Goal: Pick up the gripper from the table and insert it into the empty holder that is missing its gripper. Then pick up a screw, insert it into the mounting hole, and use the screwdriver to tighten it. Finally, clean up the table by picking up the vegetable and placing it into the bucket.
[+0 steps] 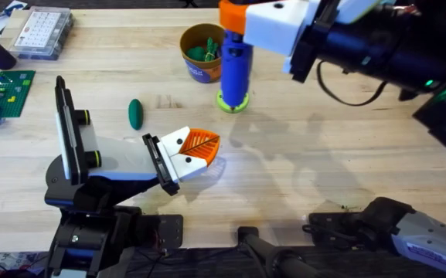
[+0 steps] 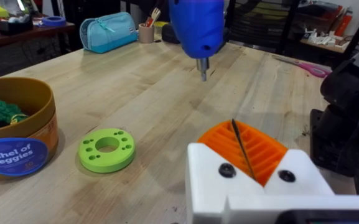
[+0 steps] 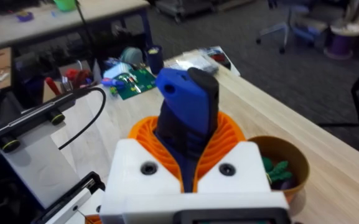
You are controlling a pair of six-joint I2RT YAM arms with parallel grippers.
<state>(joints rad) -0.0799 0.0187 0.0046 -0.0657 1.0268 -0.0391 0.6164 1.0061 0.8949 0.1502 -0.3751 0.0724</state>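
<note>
My right gripper (image 1: pixel 240 22) (image 3: pixel 185 134) is shut on the blue screwdriver (image 1: pixel 236 66) (image 3: pixel 188 112) and holds it upright. The screwdriver's metal tip (image 2: pixel 203 70) hangs above the table (image 1: pixel 323 139). From overhead it stands over a lime-green perforated disc (image 1: pixel 233 101) (image 2: pixel 106 149). The bucket (image 1: pixel 202 52) (image 2: pixel 17 127) (image 3: pixel 288 163) sits just left of it, with green pieces inside. The dark green vegetable (image 1: pixel 135 113) lies on the wood to the left. My left gripper (image 1: pixel 199 148) (image 2: pixel 244 152) rests low near the table's middle, shut on nothing. The gripper, the holder and the screw are in view on my left arm.
A clear parts box (image 1: pixel 43 31) sits at the back left, and a green studded baseplate (image 1: pixel 2 93) at the left edge. A blue pouch (image 2: pixel 107 31) and pink scissors (image 2: pixel 303 65) lie at the far side. The right arm's dark base (image 2: pixel 347 124) stands close by.
</note>
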